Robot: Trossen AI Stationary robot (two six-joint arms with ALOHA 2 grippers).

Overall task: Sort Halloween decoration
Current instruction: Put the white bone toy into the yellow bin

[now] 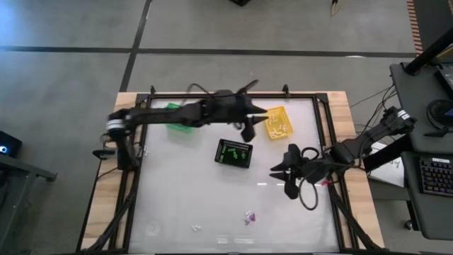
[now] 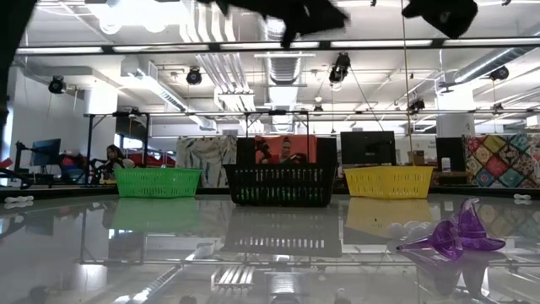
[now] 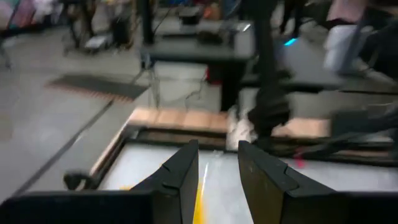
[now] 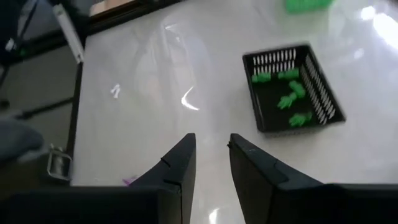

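Small Halloween trinkets lie on the white table: a purple one (image 1: 249, 216) (image 2: 456, 236) and a white one (image 1: 196, 228) near the front edge. Green ones (image 4: 287, 93) lie in the black basket (image 1: 233, 152), pale ones in the yellow basket (image 1: 277, 122). My left gripper (image 1: 258, 112) (image 3: 217, 168) hangs open and holds nothing, high above the table just left of the yellow basket. My right gripper (image 1: 277, 173) (image 4: 211, 162) is open too, raised over the table's right side and pointing toward the black basket.
A green basket (image 1: 175, 117) (image 2: 158, 181) stands at the far left, partly under my left arm. The three baskets line the far side. A dark frame (image 1: 322, 142) rims the table. Desks and cables stand beyond the right edge.
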